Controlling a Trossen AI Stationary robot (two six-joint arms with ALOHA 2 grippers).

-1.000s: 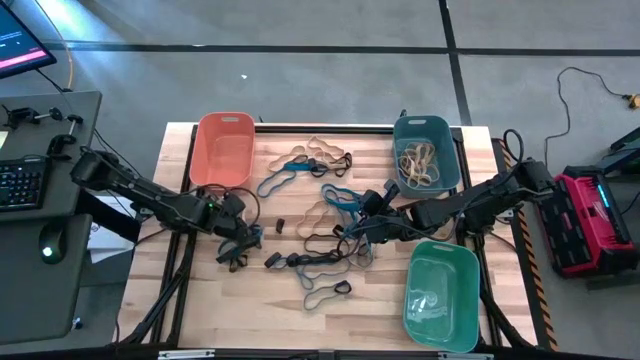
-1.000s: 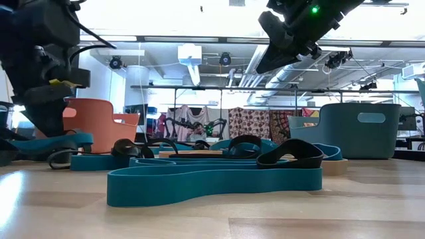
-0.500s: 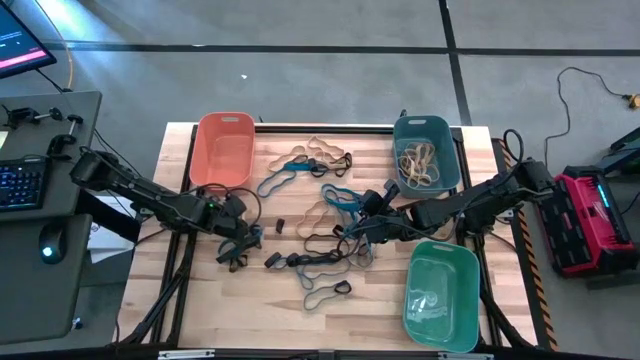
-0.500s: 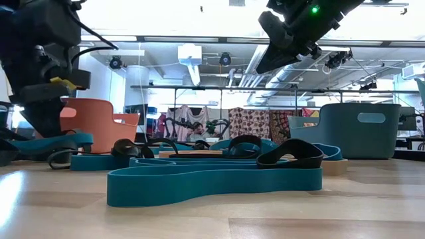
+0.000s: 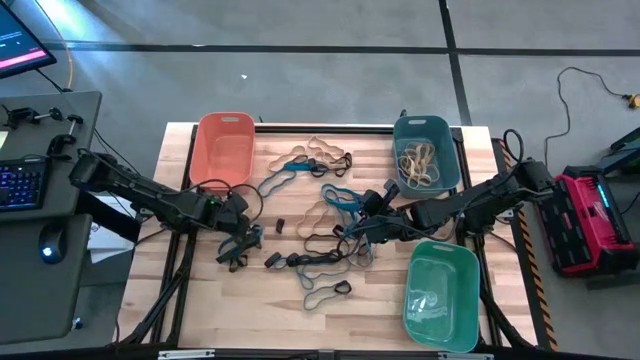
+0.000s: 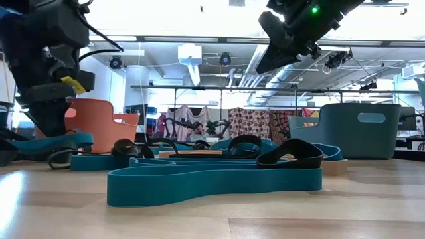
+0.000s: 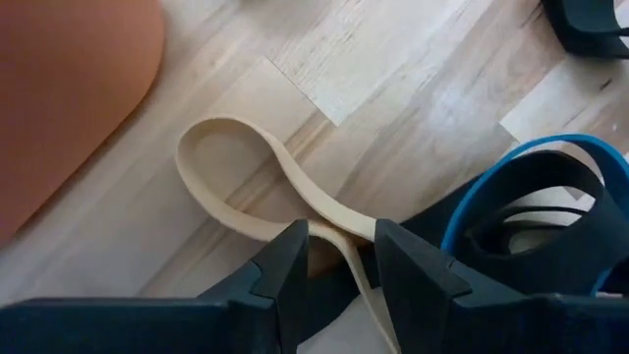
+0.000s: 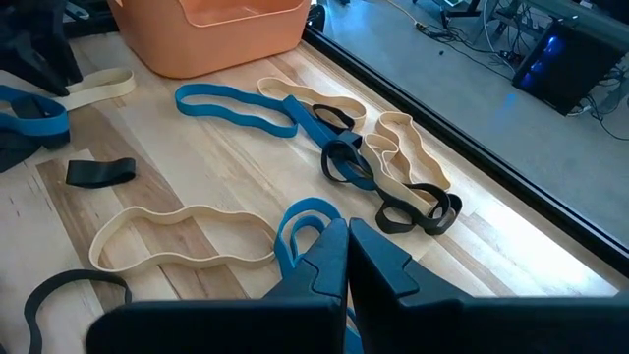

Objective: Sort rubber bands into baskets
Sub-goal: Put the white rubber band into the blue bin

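Tan, blue and black rubber bands (image 5: 318, 232) lie scattered flat on the wooden table. The orange basket (image 5: 222, 148) stands far left, the teal basket (image 5: 424, 150) far right with tan bands inside, and the green basket (image 5: 441, 293) near right. My left gripper (image 7: 341, 236) points down near the orange basket, open. A tan rubber band (image 7: 221, 167) runs through its gap, its loop lying on the table. My right gripper (image 8: 346, 231) is shut, holds nothing, and hangs raised above the middle bands (image 6: 285, 40). My left gripper comes from above with one finger on each side of the tan band's near end (image 7: 344, 246). The gap is wider than the band. I cannot tell whether the fingers touch it. The loop lies on the table.
A blue band (image 7: 531, 187) and a black band (image 7: 536, 231) lie right beside my left gripper. A long blue band (image 6: 212, 182) lies close to the low camera. A black frame rail (image 8: 442, 108) runs along the table's far edge.
My left gripper has turned a little in place above the tan band. The bands and my right arm have stayed still.
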